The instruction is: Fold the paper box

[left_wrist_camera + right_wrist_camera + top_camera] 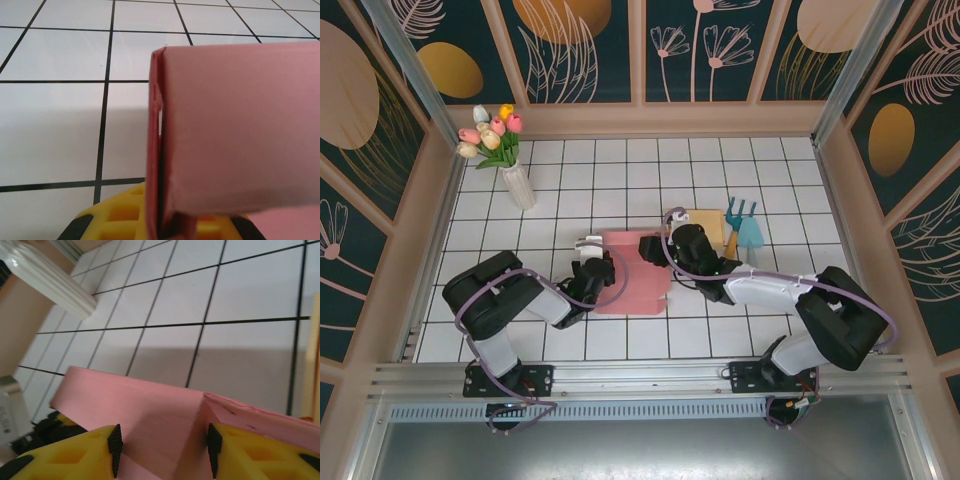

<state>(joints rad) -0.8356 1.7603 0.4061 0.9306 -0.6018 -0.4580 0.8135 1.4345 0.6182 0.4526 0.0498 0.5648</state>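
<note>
The pink paper box (632, 272) lies partly folded on the tiled table between the two arms. My left gripper (595, 262) is at its left edge, shut on an upright side wall. In the left wrist view that pink wall (235, 130) stands folded up, its edge pinched between the yellow fingers (115, 220) of the left gripper (162, 225). My right gripper (655, 248) is at the box's far right corner. In the right wrist view the right gripper (164, 445) is open above the pink sheet (150, 405), and a raised flap (250, 415) sits by the right finger.
A white vase of tulips (517, 185) stands at the back left and also shows as the white vase (50, 282). Right of the box lie a tan board (705, 225) and teal garden tools (748, 228). Wooden walls enclose the white tiled table (570, 170).
</note>
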